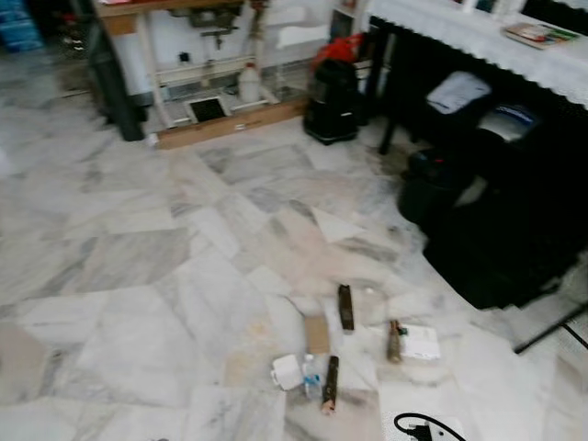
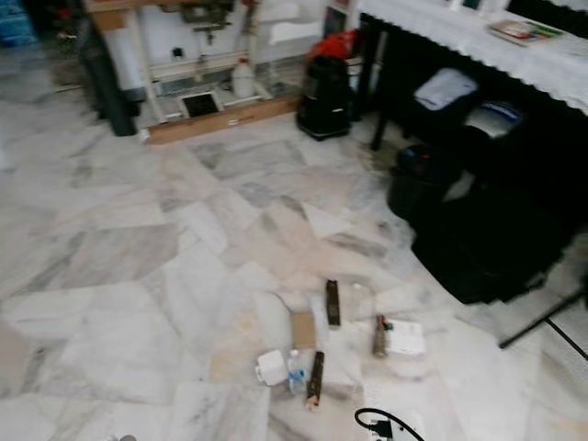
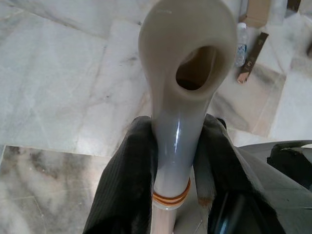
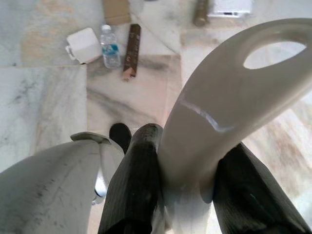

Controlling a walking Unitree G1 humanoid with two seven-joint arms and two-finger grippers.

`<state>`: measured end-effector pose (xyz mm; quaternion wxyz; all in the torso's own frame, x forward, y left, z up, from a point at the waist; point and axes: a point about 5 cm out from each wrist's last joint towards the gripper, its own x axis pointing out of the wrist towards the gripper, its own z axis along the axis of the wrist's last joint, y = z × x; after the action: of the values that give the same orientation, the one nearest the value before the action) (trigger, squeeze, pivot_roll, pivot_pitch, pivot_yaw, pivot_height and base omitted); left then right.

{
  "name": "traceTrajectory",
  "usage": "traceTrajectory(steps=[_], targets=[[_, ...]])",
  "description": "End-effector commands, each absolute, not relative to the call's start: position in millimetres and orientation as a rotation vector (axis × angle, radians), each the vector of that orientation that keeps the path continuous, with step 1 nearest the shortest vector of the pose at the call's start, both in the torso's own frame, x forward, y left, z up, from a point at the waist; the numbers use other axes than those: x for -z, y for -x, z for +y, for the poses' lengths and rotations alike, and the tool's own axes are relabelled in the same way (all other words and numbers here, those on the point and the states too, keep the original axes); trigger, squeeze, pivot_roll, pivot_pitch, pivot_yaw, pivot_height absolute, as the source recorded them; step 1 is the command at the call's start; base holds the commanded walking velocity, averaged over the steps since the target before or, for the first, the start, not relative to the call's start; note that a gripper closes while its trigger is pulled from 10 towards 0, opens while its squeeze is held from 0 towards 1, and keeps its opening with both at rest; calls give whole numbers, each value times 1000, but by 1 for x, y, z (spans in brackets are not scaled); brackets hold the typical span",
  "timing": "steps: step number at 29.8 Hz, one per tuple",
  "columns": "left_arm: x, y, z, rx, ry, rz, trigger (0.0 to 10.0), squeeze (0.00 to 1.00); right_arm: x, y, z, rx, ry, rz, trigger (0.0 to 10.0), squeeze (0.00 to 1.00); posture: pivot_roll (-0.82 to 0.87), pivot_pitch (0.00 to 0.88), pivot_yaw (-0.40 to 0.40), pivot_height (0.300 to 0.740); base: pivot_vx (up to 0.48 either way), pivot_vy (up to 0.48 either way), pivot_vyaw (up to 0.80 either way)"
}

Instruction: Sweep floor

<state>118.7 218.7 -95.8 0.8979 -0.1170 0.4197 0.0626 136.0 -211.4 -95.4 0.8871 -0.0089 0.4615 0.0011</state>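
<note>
Litter lies in a cluster on the marble floor (image 1: pixel 138 276): a small white box (image 1: pixel 287 371), a small water bottle (image 1: pixel 312 377), a brown bar wrapper (image 1: pixel 330 383), a cardboard piece (image 1: pixel 316 334), a dark bar (image 1: pixel 345 307), another brown piece (image 1: pixel 395 340) and a flat white packet (image 1: pixel 421 342). My left gripper (image 3: pixel 178 122) is shut on a pale grey handle (image 3: pixel 187 73) with a hanging hole at its end. In the right wrist view, my right gripper (image 4: pixel 190 146) is shut on a white looped handle (image 4: pixel 229 107), above the white box (image 4: pixel 84 45) and bottle (image 4: pixel 110 46).
A black table with a white lace cloth (image 1: pixel 478 37) stands at the right, with black bags (image 1: pixel 496 248) under it. A black bin (image 1: pixel 333 96), a white jug (image 1: pixel 248 83) and a wooden frame (image 1: pixel 230 124) line the back. A black cable (image 1: pixel 418 427) lies close by.
</note>
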Motion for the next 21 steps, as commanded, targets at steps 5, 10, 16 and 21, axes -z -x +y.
traceTrajectory(steps=[5, 10, 16, 21], targets=[[101, -110, 208, -99, 267, 917, 10000, 0, 99, -129, -208, 6, -10, 983, 10000, 0, 26, 81, -25, 740, 0, 0, -760], [101, -110, 207, -98, 268, 916, 10000, 0, 99, -129, -208, 5, -9, 983, 10000, 0, 26, 83, -26, 740, 0, 0, -756], [101, -111, 206, -96, 267, 905, 10000, 0, 99, -129, -209, 5, -7, 983, 10000, 0, 25, 84, -27, 740, 0, 0, -744], [100, -113, 207, -103, 261, 897, 10000, 0, 98, -130, -209, 9, -6, 967, 10000, 0, 25, 85, -28, 740, 0, 0, -410]])
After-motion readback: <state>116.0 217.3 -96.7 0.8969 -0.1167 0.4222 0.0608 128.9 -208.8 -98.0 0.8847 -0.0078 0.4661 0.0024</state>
